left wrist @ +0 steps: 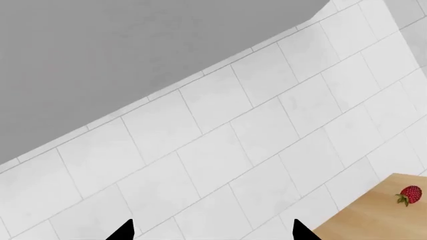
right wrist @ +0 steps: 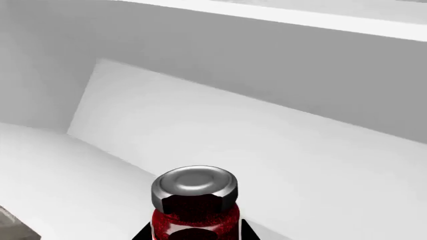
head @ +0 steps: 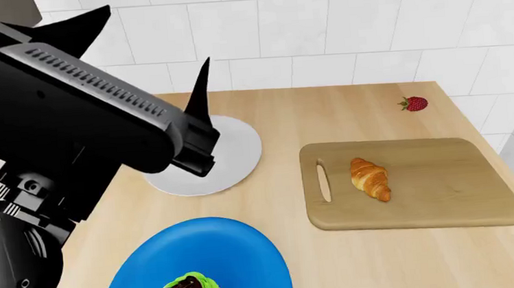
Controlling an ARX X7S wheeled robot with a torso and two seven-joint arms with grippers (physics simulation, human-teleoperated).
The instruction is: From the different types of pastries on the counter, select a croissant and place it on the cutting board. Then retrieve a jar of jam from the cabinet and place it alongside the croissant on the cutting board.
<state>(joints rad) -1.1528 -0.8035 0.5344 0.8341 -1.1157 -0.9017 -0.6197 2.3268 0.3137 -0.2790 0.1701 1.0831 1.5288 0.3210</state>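
Flanking the jar of jam [right wrist: 194, 210] low on its glass body, the right gripper [right wrist: 193, 235] looks closed on it; rigid, smooth, breakable, so hold below the lid.

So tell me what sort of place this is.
Most likely a kitchen: a wood-look counter against a white tiled wall, with a croissant on a cutting board, and a jam jar inside a pale cabinet.

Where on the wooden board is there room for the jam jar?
The cutting board is bare to the right of the croissant, out to its far edge. The left end is tight: the slot handle sits close beside the croissant.
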